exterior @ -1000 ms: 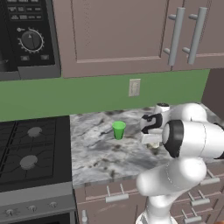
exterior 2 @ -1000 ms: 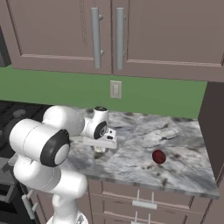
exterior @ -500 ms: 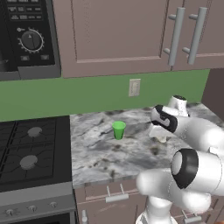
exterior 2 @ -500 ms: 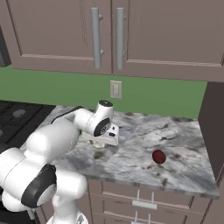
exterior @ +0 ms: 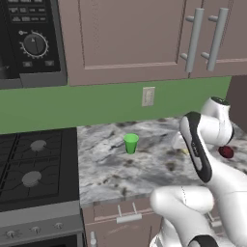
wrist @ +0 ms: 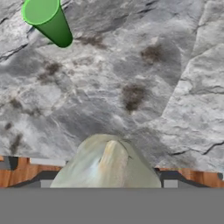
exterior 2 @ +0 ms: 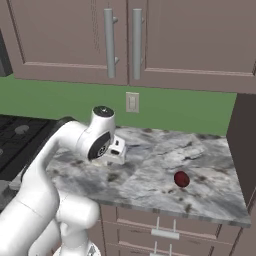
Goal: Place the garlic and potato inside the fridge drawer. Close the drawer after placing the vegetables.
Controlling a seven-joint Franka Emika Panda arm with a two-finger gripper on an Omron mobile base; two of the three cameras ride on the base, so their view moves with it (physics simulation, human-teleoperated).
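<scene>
Your arm is drawing back toward its base since 1 second ago, pincer (exterior 2: 114, 152) closed around the garlic (wrist: 109, 162) and lifting it. The potato (exterior 2: 182, 179) is lying well off to its right, the green cup (wrist: 47, 21) to its left. 1 vegetable is secured; the drawer comes next.

Maroon potato (exterior 2: 182, 179) on counter; garlic (wrist: 109, 164) lifted.

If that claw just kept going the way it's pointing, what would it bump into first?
Probably the marble counter. The claw points down at it with the garlic at its tips, so the garlic would touch first. The green cup sits off to one side.
</scene>
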